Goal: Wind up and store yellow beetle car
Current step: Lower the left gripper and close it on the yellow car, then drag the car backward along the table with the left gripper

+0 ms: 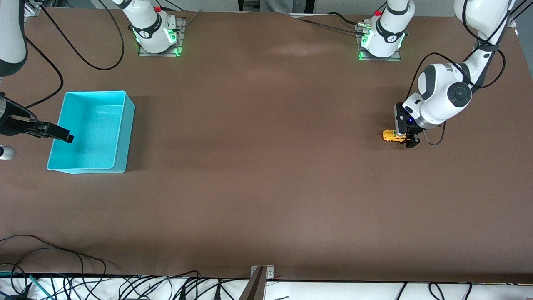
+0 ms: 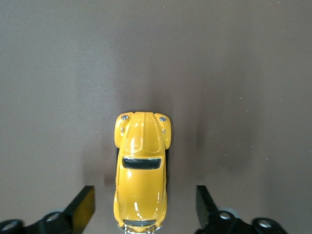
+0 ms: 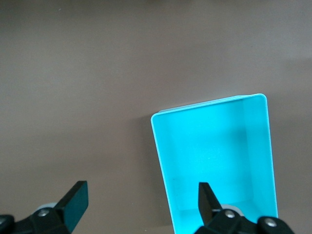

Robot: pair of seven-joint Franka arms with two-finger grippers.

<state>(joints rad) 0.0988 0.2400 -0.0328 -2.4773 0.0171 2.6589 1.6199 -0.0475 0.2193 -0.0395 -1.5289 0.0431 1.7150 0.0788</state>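
The yellow beetle car [image 1: 390,136] sits on the brown table [image 1: 258,175] at the right of the front view, a little above mid-height, toward the left arm's end of the table. In the left wrist view the yellow beetle car [image 2: 141,168] lies lengthwise in the lower centre of the frame, its rounded hood pointing up the picture and its tail at the bottom edge.

The left gripper [image 1: 409,141] is down at the car's tail end. In its wrist view the left gripper [image 2: 145,207] has one dark fingertip on each side of the car's tail, with a clear strip of table showing between each finger and the yellow body, so the jaws stand apart and touch nothing.

The turquoise bin [image 1: 120,129] rests at the left of the front view, well apart from the car, toward the right arm's end of the table. The right gripper [image 1: 58,134] waits over the bin's outer rim, at the left edge of the frame. In the right wrist view the right gripper [image 3: 141,204] has its fingers spread wide and empty, with the turquoise bin [image 3: 163,161] below in the lower right.
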